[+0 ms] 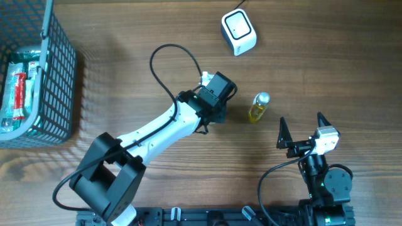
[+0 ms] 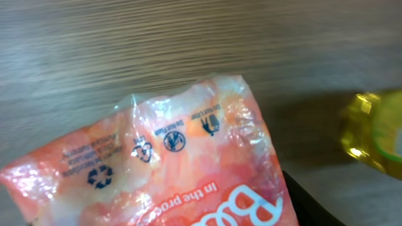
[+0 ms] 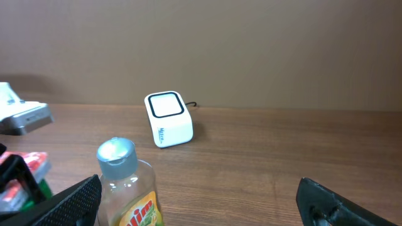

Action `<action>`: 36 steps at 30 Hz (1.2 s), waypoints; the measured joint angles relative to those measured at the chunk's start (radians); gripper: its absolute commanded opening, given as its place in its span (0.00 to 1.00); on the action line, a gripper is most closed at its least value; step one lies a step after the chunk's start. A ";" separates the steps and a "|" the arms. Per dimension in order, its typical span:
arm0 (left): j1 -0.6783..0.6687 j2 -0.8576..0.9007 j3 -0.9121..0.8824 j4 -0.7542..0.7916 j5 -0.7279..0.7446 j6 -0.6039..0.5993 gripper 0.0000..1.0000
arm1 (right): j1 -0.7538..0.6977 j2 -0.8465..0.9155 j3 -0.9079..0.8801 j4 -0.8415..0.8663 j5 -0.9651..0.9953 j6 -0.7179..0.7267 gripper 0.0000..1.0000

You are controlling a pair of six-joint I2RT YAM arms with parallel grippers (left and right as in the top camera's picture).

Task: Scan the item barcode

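Observation:
An orange-pink plastic packet (image 2: 188, 157) with recycling marks and white lettering fills the lower half of the left wrist view and lies between my left gripper's jaws. One dark finger (image 2: 308, 204) shows at the packet's right edge; the other is hidden behind it. From overhead, my left gripper (image 1: 210, 103) sits at the table's middle and covers the packet. The white scanner (image 1: 239, 32) stands at the back, also visible in the right wrist view (image 3: 168, 119). My right gripper (image 1: 301, 129) stands open at the front right, nothing between its fingers.
A yellow dish-soap bottle (image 1: 258, 107) with a grey cap stands between the two grippers, just ahead of the right gripper's left finger (image 3: 69, 201). A dark wire basket (image 1: 59, 75) holding several packaged items stands at the far left.

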 measured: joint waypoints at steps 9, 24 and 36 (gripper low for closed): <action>0.000 -0.007 0.000 -0.046 -0.085 -0.105 1.00 | 0.000 0.000 0.000 0.000 0.000 0.000 1.00; 0.054 -0.260 0.168 -0.070 -0.198 0.008 1.00 | 0.000 0.000 0.000 0.000 0.000 0.000 1.00; 0.493 -0.557 0.244 0.293 -0.424 0.498 1.00 | 0.000 0.000 0.000 0.000 0.000 0.000 1.00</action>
